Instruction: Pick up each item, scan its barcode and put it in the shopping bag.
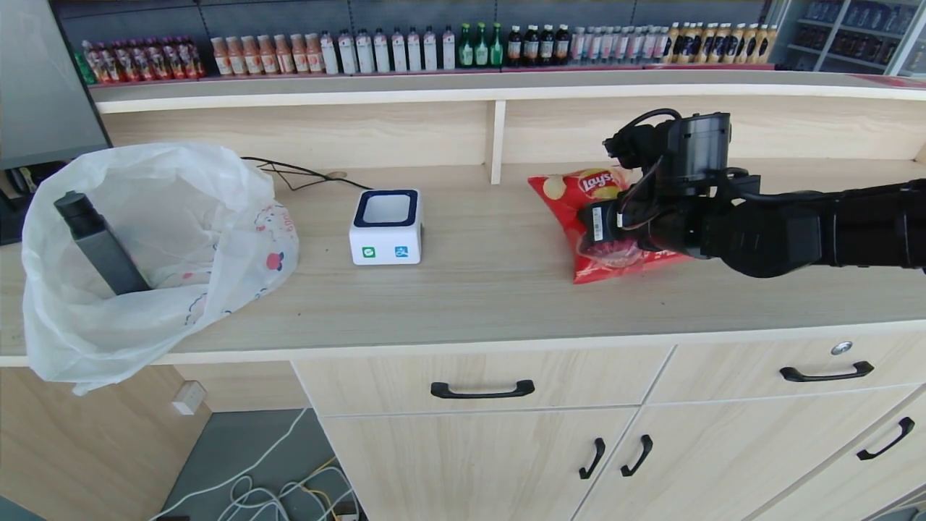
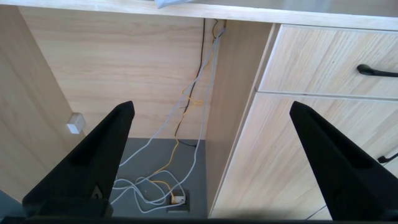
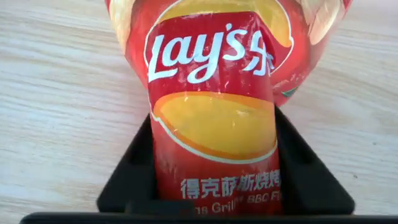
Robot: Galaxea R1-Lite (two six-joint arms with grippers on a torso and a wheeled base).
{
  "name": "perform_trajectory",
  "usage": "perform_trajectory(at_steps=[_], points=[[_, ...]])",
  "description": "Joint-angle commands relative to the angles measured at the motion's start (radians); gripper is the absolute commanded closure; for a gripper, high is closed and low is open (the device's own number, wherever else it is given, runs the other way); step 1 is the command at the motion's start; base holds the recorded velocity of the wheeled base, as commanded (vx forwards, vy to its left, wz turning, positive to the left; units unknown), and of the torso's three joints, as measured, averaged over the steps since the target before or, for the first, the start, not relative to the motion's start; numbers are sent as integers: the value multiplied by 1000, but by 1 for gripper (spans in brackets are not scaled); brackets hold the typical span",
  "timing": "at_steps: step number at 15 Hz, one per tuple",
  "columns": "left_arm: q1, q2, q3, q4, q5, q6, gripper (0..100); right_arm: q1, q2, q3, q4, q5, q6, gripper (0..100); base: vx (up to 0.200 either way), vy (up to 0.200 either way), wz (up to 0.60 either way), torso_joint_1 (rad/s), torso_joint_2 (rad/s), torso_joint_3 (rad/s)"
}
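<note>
The shopping bag [image 1: 239, 239] slumps on the desk [image 1: 492, 282] well to the left of the scanner [image 1: 385, 226]. Its mouth is open upward, and a dark grey bottle-like item [image 1: 101, 246] stands tilted inside. The left gripper [image 2: 211, 155] hangs below the desk's edge, its fingers [image 2: 93, 168] wide apart and holding nothing. It faces the open bay with loose cables [image 2: 186, 124], which I judge puts it lower than the scanner and to its left, out of the work.

The scanner, a white box with a blue-rimmed window facing up, sits alone near the middle of the desk.

To the scanner's right, with a stretch of bare desk between, is the red chip bag [image 1: 571, 192]. The right gripper [image 1: 611, 242] has it. In the right wrist view the black fingers [image 3: 134, 174] press in from both sides and pinch the bag's middle into a narrow waist. The bag's long axis runs from the back of the desk toward the front edge, and the fingers cross it on the short way. Whether the bag is lifted off the desk I cannot tell.

The relation that matters is that the scanner lies straight left of the held bag. The printed front faces up, so the barcode is probably on the hidden underside. If so, carrying the bag left and level over the upturned window should present it. The right arm is the only one placed for this.
</note>
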Motion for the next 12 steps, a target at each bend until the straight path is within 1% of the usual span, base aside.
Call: perform_trajectory(at_steps=[1, 12], points=[[0, 0, 0, 0, 0, 0, 0, 0, 4, 5, 9, 3, 0, 100, 0, 0, 0, 0, 0, 0], [0, 0, 0, 0, 0, 0, 0, -4, -45, 10, 12, 8, 2, 100, 0, 0, 0, 0, 0, 0]])
